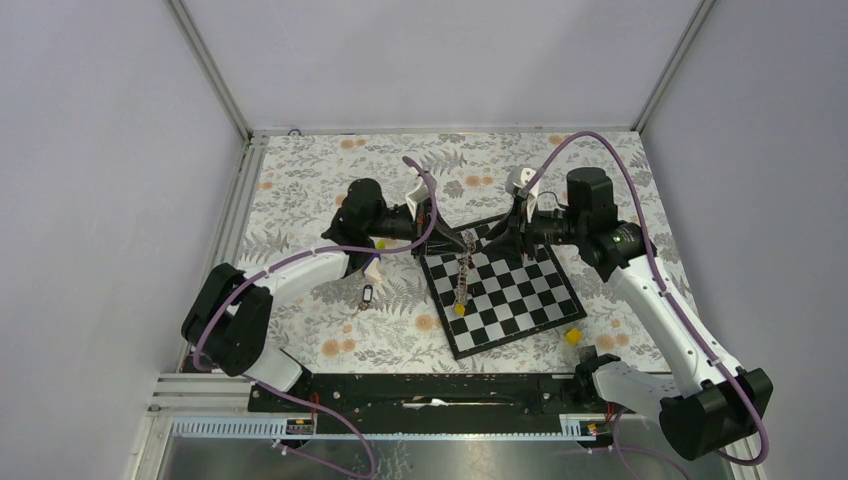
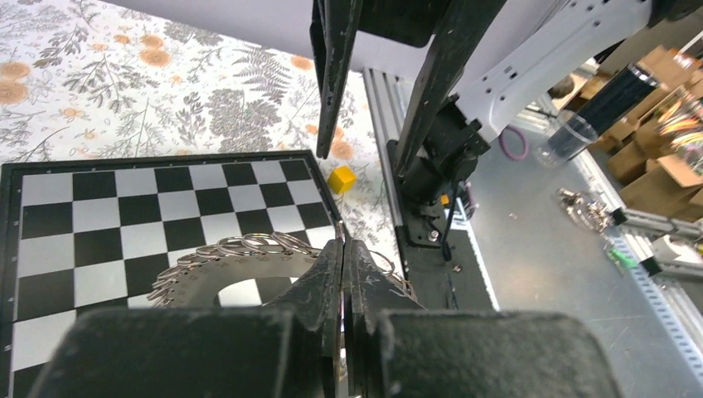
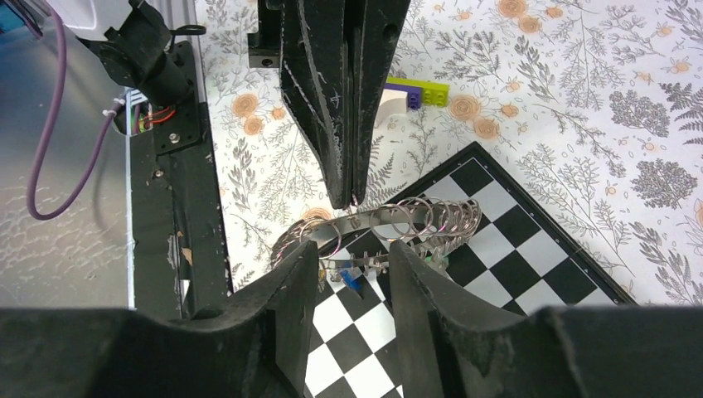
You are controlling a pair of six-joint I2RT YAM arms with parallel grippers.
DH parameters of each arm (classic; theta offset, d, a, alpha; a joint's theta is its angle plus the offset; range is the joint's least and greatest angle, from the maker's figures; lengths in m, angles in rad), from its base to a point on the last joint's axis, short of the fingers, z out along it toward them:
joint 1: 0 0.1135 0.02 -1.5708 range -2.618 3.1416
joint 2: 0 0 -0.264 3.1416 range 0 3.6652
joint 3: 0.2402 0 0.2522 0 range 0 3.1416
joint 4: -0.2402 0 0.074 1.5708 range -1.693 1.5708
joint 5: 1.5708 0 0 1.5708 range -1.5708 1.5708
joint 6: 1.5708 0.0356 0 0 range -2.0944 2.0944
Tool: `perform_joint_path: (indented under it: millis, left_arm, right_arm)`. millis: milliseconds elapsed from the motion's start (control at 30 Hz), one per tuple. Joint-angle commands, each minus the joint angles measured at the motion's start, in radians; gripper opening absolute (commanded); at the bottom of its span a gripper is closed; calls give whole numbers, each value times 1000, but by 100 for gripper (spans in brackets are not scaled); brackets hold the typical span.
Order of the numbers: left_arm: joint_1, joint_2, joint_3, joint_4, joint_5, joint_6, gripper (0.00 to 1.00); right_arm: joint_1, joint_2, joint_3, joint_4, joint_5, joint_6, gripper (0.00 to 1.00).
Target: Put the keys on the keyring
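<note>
The keyring (image 1: pixel 463 268) is a flat grey ring with a coil-like rim, held on edge over the chessboard (image 1: pixel 520 300). My left gripper (image 1: pixel 447 240) is shut on its rim (image 2: pixel 343 245); the wide hole of the keyring (image 2: pixel 207 269) shows beside the fingers. My right gripper (image 3: pixel 354 249) stands open, its fingertips a little short of the keyring (image 3: pixel 390 217). A blue key (image 3: pixel 351 280) and a green key (image 3: pixel 434 262) hang from the ring. A yellow key (image 1: pixel 460 310) dangles at its low end. A black key (image 1: pixel 367 296) lies on the floral cloth.
A small yellow block (image 1: pixel 573 336) sits off the board's near right corner, also the yellow block (image 2: pixel 341 178). A lime-and-white wedge (image 3: pixel 414 93) lies on the cloth behind my left fingers. The black rail (image 1: pixel 430 390) runs along the near edge.
</note>
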Motion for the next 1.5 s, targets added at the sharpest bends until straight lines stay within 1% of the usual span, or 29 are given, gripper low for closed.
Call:
perform_joint_path:
  millis: [0,33,100,200,267,533,733,800,867,900,1033,1100,1300,1467]
  left_arm:
    - [-1,-50,-53,372,-10,-275,0]
    - [-1,-52,-58,381,-20,-298,0]
    - [-1,-62,-52,350,-46,-320,0]
    - [-2,-73,-10,189,-66,-296,0]
    - [-1,-77,6,140,-75,-285,0]
    - [16,-101,4,130,-89,-321,0]
    - [54,-141,29,60,-162,-333,0]
    - [63,-152,47,1,-206,-324,0]
    - [64,-161,75,-102,-258,-289,0]
    - [64,-164,90,-156,-286,-266,0]
    - [64,-174,135,-279,-363,-204,0]
    - [64,-179,151,-321,-404,-185,0]
    - [65,-184,203,-448,-532,-140,0]
    - [64,-189,227,-523,-640,-94,0]
  right_arm:
    - [-17,-18,0,47,-82,22,44]
    - [-18,-18,-2,51,-86,25,44]
    - [-20,-22,-9,60,-86,39,44]
    - [-25,-25,-14,66,-92,46,45]
    - [-30,-25,-13,69,-106,49,47]
    - [-57,-15,-22,125,-171,111,56]
    - [-76,-12,-4,139,-178,151,68]
    - [-81,-9,3,138,-178,161,72]
    - [-87,-6,7,138,-175,166,76]
    - [-89,-2,10,139,-170,169,79]
    - [-93,20,34,132,-136,196,94]
    - [-94,35,56,114,-124,188,99]
    - [-93,80,119,55,-72,136,99]
    - [-94,106,141,57,-31,132,100]
